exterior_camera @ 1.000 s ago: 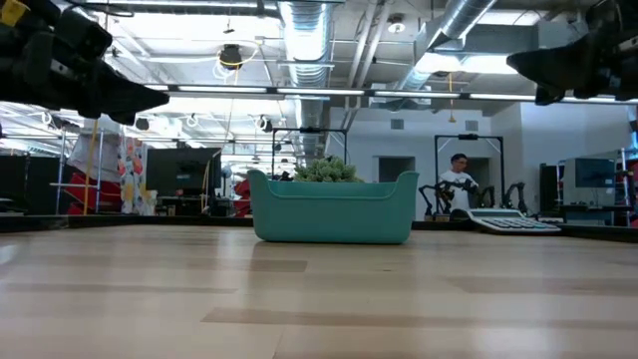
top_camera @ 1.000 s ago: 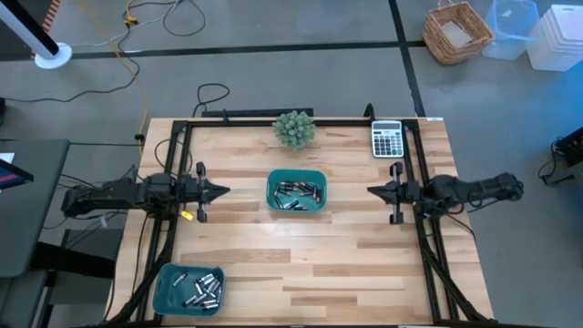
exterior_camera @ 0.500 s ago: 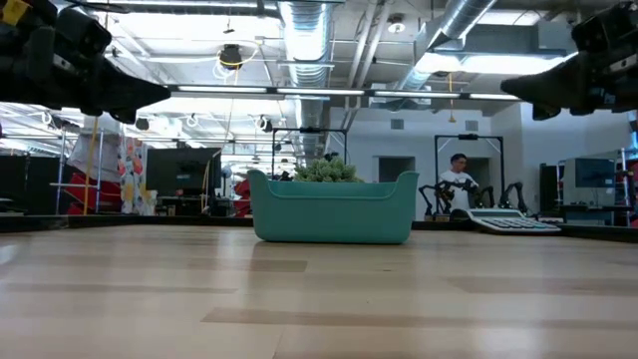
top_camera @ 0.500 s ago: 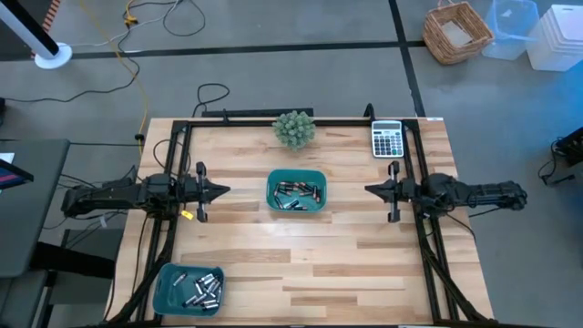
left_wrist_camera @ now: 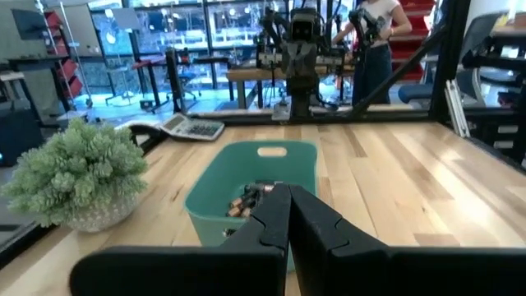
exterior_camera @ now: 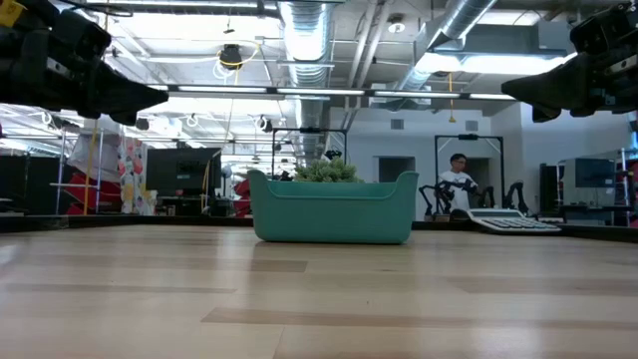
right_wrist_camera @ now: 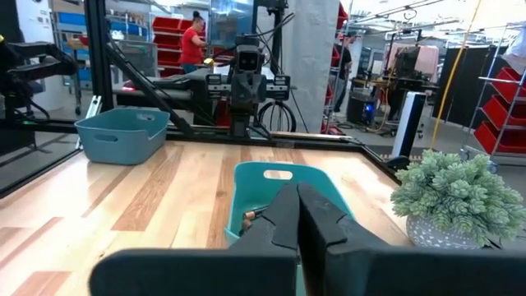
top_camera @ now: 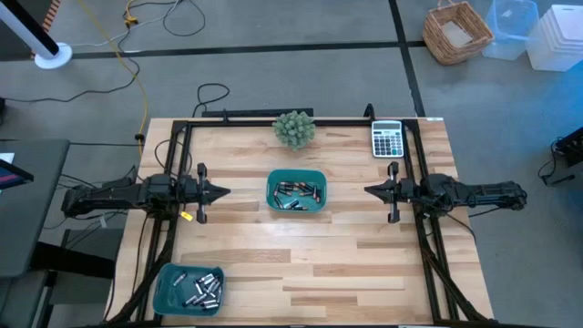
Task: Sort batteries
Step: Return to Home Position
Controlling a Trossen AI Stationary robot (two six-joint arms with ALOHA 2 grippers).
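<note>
High view first: the left gripper (top_camera: 219, 191) hangs near the table's (top_camera: 346, 264) left edge, its tip pointing inward. The right gripper (top_camera: 372, 190) mirrors it from the right edge. Each wrist view shows that arm's two dark fingers (left_wrist_camera: 273, 220) pressed together with nothing between them. From the low view both grippers ride high, well clear of the wood.

Between the two tips sits the centre tray (top_camera: 271, 191), well apart from either gripper, with bare planks open on both sides. Dark batteries (top_camera: 299, 193) lie loose inside it. A second, bluer corner tray (top_camera: 164, 284) sits at the near-left corner, close against the table's edge, and it holds a heap of silvery cells. The near half of the table to the right of that tray is plain wood.

A black frame (top_camera: 273, 121) runs along the far edge and down both sides. At the far edge a small potted plant (top_camera: 294, 128) stands just behind the centre tray. A grey calculator (top_camera: 387, 139) lies in the far-right corner, beside the frame rail.

Pale butcher-block planks make up the tabletop. Around it the floor is grey, with a yellow cable (top_camera: 127, 55) trailing at the far left and a wicker basket (top_camera: 457, 32) at the far right. Across the room, in the low view, a person (exterior_camera: 460, 179) stands at a distant bench under ceiling ducts and strip lights.
</note>
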